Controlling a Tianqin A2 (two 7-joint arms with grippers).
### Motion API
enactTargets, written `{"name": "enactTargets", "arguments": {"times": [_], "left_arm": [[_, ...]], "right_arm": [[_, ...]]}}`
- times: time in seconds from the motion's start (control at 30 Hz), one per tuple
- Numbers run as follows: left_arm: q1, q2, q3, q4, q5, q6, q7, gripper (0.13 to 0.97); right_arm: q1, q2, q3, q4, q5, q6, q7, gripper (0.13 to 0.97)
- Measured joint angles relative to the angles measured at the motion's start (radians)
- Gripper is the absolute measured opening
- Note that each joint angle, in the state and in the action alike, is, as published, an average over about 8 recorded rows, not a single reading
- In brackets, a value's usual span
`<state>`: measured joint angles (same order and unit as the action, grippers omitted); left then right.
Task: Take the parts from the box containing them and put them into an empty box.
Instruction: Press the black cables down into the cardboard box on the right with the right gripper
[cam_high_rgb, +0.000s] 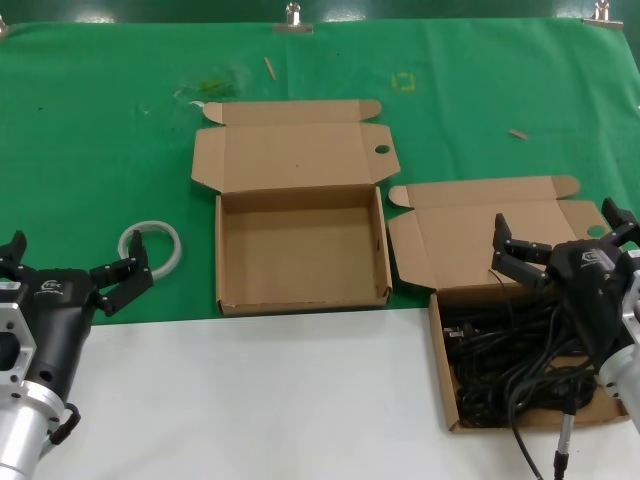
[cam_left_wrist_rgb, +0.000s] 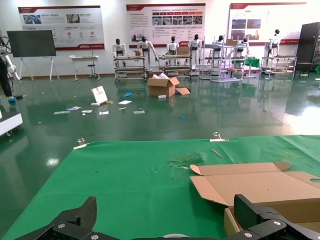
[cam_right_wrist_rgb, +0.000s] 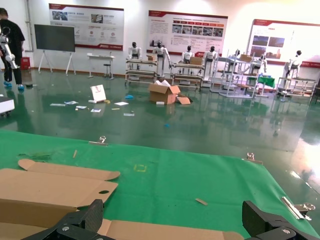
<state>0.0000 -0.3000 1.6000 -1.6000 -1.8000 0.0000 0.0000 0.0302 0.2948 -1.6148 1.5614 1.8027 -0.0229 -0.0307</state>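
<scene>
The parts (cam_high_rgb: 520, 365) lie tangled in the box containing them (cam_high_rgb: 445, 400) at the near right of the bench (cam_high_rgb: 250, 400), one cord spilling over the near wall. The right claw (cam_high_rgb: 560, 240) hovers just beyond, spread wide, holding nothing; a grab may drag several knotted bundles or tip the box. The left claw (cam_high_rgb: 70, 265) waits near left, open and empty. The empty box (cam_high_rgb: 300, 300) sits farther, centre.

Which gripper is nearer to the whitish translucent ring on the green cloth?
Left. The left gripper sits open right beside the whitish translucent ring. The right gripper is open far across the table, above the brown cardboard box of black cords.
</scene>
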Motion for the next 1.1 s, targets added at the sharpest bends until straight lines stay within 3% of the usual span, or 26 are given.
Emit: {"name": "enactTargets", "arguments": {"times": [1.1], "left_arm": [[0.000, 0.000, 0.000, 0.000, 0.000, 0.000, 0.000, 0.941]], "right_arm": [[0.000, 0.000, 0.000, 0.000, 0.000, 0.000, 0.000, 0.966]]}}
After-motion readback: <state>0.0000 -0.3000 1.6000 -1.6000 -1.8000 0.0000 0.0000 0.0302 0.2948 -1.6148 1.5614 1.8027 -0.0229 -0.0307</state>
